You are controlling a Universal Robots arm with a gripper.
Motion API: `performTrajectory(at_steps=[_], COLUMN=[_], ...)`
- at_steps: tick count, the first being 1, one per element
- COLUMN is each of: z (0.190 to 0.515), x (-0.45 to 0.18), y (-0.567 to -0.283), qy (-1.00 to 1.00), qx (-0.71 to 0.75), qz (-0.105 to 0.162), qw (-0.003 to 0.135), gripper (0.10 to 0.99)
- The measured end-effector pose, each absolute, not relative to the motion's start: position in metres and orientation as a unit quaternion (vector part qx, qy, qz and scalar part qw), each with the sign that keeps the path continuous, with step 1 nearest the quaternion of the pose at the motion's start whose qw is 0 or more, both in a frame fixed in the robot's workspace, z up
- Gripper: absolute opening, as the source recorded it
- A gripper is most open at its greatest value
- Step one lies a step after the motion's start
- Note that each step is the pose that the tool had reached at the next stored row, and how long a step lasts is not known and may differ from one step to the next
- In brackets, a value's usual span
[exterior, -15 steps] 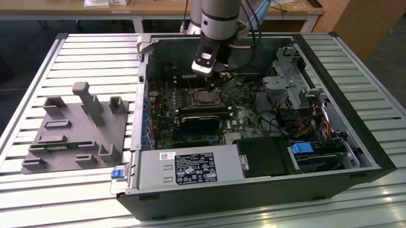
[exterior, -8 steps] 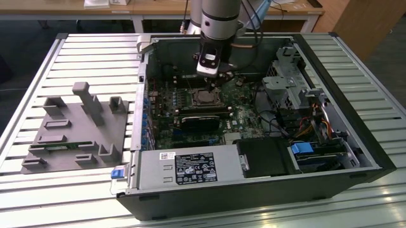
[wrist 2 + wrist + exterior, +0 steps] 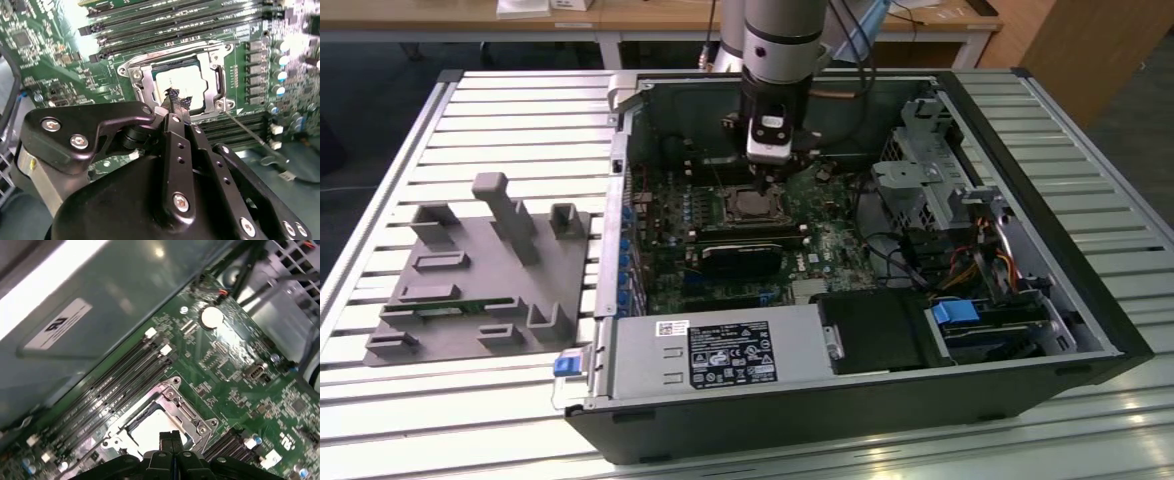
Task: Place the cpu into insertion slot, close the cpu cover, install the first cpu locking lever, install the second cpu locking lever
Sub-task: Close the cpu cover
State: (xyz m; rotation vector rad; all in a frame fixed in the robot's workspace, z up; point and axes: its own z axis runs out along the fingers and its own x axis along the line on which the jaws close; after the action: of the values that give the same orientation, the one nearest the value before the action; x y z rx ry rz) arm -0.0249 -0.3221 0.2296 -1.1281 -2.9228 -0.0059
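Beneath the closed claw (image 3: 175, 100), the cpu (image 3: 189, 82) lies flat — top upward.

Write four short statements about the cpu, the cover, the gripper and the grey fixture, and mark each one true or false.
1. The cpu sits in the slot. True.
2. The cover stands upright, open. False: it lies flat around the cpu.
3. The gripper holds the cpu in the air. False: it is shut on nothing, with its tips just over the cpu in both wrist views.
4. The grey fixture lies outside the case, on the exterior view's left. True.
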Motion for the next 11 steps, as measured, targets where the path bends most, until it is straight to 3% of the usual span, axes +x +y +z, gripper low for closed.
performTrajectory(at_steps=[11], z=[0.2291], x=[-0.0249], y=[-0.3221], qy=[-0.964], qx=[-0.265], qz=[-0.001], qw=[0.005], gripper=[0.106])
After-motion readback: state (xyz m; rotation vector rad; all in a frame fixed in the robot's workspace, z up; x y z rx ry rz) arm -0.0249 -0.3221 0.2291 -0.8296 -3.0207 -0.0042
